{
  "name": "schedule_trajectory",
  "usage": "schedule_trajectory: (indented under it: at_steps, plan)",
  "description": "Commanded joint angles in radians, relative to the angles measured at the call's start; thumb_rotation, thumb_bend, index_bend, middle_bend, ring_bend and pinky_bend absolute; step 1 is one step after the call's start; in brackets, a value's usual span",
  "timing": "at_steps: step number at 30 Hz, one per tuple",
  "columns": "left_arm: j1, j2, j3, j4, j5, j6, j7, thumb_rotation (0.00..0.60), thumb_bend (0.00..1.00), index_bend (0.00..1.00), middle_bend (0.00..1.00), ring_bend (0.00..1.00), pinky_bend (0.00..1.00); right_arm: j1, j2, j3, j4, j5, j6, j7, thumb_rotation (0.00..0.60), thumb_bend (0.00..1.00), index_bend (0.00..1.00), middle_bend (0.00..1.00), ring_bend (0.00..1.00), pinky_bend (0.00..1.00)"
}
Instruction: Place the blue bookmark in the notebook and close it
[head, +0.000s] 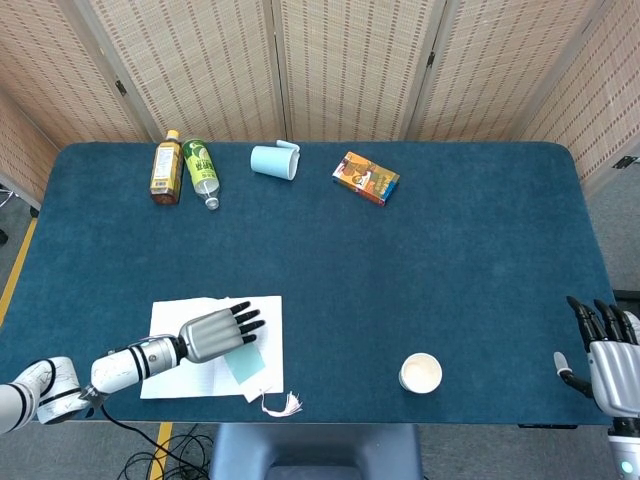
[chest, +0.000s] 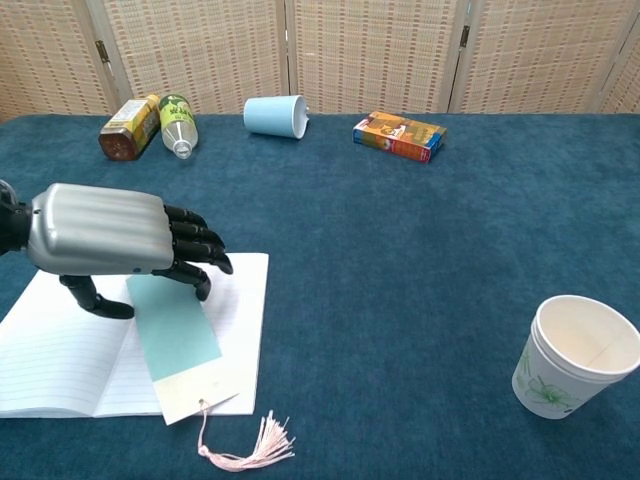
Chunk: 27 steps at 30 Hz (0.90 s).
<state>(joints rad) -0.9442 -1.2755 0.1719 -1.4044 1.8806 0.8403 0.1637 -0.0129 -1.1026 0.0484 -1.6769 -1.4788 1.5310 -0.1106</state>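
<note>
Chest view: blue table (chest: 420, 260), wicker screens (chest: 370, 50)

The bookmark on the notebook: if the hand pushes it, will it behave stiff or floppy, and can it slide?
The bookmark looks like thin flat card, so probably light and somewhat bendy. It lies on the smooth notebook page, so it would likely slide easily. Its tassel lies limp on the table and may drag or snag.

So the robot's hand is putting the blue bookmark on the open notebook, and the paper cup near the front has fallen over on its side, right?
Not quite. The paper cup near the front is standing upright with its mouth facing up, as the chest view shows. The rest is right: the left hand has the blue bookmark on the open notebook.
</note>
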Motion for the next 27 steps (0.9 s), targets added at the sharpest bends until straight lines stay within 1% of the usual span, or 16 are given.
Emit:
schedule_trajectory:
  at_steps: [1,7,13,18,20,23,27]
  plan:
    - [0.003,0.0,-0.003,0.006,-0.005,-0.003,0.022,0.6,0.34,0.41,0.13,0.1,0.16,-0.002,0.0,-0.001,0.0,0.0,0.001,0.0,0.6,0.3,0.07,0.19,0.09,0.1]
    - [0.01,0.019,-0.013,-0.017,-0.031,-0.01,0.057,0.6,0.34,0.25,0.09,0.06,0.16,-0.002,-0.003,-0.001,0.003,0.0,0.002,0.003,0.6,0.3,0.07,0.19,0.09,0.1]
    - [0.017,0.038,-0.025,-0.046,-0.06,-0.019,0.081,0.6,0.34,0.18,0.06,0.04,0.16,0.001,-0.006,0.001,0.012,0.001,-0.003,0.01,0.6,0.3,0.07,0.19,0.09,0.1]
    - [0.03,0.046,-0.038,-0.075,-0.099,-0.027,0.095,0.6,0.35,0.16,0.03,0.01,0.15,0.0,-0.007,0.001,0.017,0.0,-0.002,0.017,0.6,0.3,0.07,0.19,0.09,0.1]
    - [0.035,0.051,-0.038,-0.096,-0.115,-0.033,0.083,0.6,0.35,0.16,0.02,0.01,0.15,0.0,-0.007,0.001,0.018,0.0,-0.002,0.019,0.6,0.3,0.07,0.19,0.09,0.1]
    - [0.033,0.061,-0.03,-0.14,-0.124,-0.046,0.032,0.6,0.37,0.19,0.02,0.0,0.15,0.001,-0.009,0.001,0.021,-0.003,-0.002,0.022,0.6,0.3,0.07,0.19,0.09,0.1]
    - [0.03,0.055,-0.029,-0.16,-0.117,-0.057,0.056,0.6,0.41,0.2,0.0,0.0,0.14,0.004,-0.012,0.001,0.025,-0.003,-0.008,0.026,0.6,0.3,0.07,0.19,0.09,0.1]
